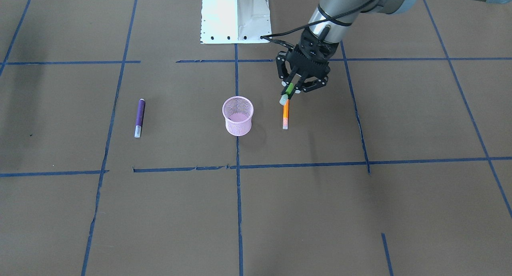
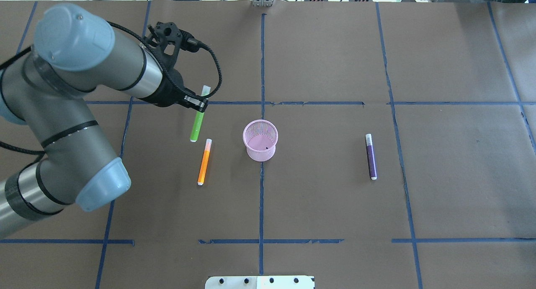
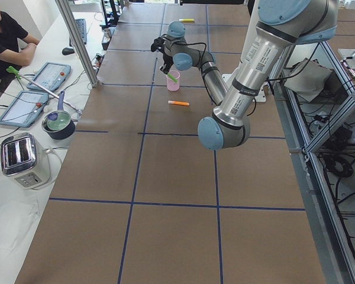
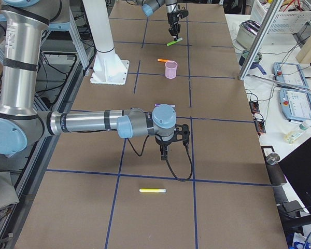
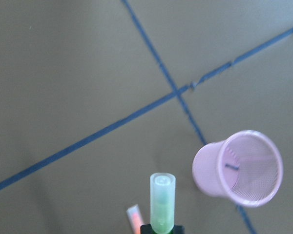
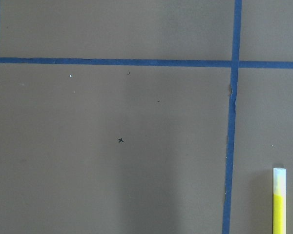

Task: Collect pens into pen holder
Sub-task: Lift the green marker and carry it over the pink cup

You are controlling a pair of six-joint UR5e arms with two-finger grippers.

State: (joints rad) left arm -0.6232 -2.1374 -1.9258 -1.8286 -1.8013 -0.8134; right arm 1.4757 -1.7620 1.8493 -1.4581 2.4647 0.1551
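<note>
Overhead exterior, you are watching left gripper (image 2: 198, 106) grasping green pen (image 2: 197, 127), hanging left of holder (image 2: 260, 153), right gripper's (image 4: 164, 152) grip unclear.

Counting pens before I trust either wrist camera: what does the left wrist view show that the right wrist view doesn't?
Only the left wrist view: the green pen in the left pincer, the pink pen holder, and one end of the orange pen. Only the right wrist view: the yellow pen, lying flat. Both: the brown table crossed by blue tape lines.
</note>
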